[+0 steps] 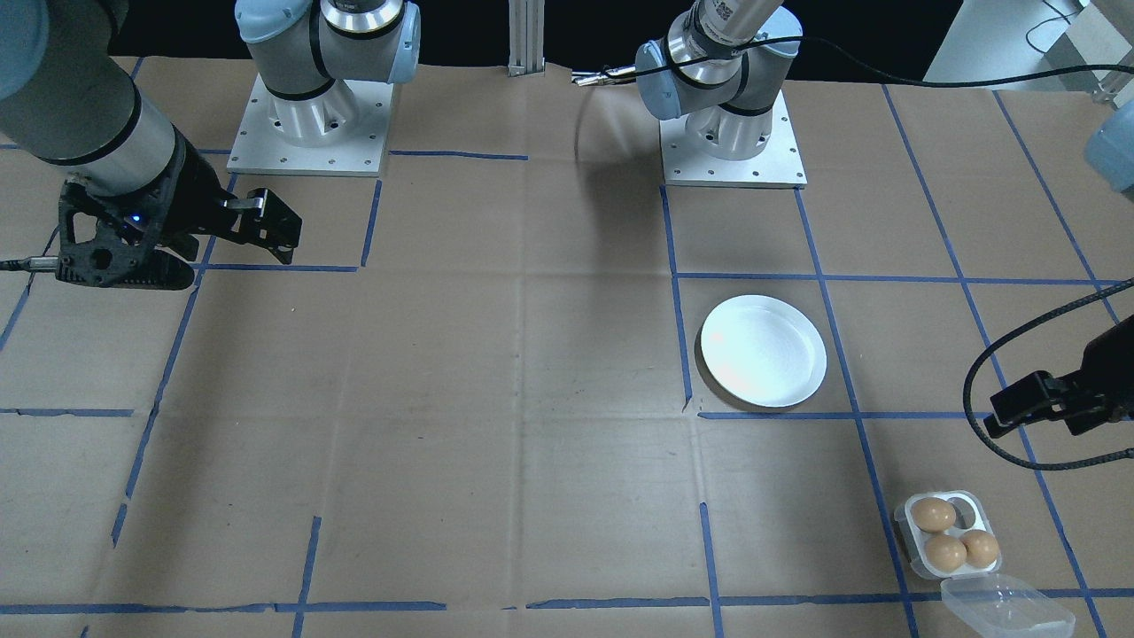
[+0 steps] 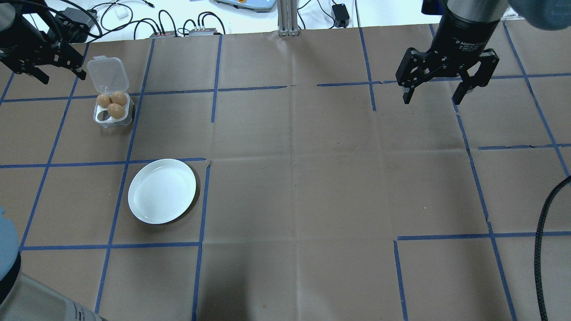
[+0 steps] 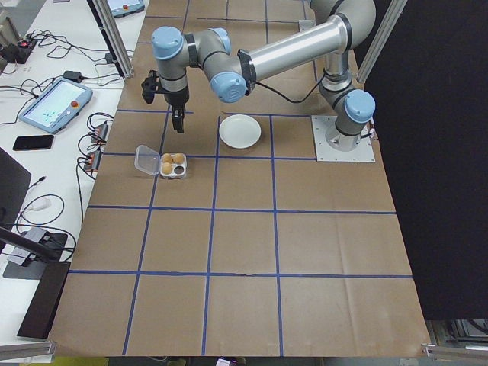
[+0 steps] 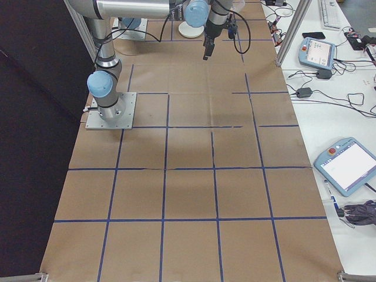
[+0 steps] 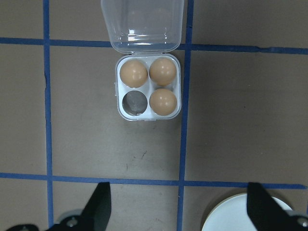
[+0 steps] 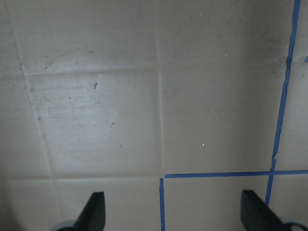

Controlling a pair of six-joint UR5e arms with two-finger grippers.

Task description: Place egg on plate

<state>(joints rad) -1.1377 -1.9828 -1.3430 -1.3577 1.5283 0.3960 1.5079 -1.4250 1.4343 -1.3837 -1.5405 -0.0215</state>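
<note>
Cardboard-covered table (image 2: 312, 178), blue tape grid. Right gripper (image 2: 447, 93): fingers spread, empty, above bare table near far right corner. Left gripper (image 5: 175, 211): fingers spread, empty, above tray. Plate (image 2: 162, 191): left half, empty. Tray (image 2: 113, 113): far left corner, lid open, three eggs (image 5: 162, 101), one cup vacant.

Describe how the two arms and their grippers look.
Both arms are silver-grey tubes with pale blue joint caps on square bolted metal bases. The right gripper is black with two angular fingers, and white lettering marks the wrist above it. The left gripper is black too. A black braided cable loops beside the left arm.
</note>
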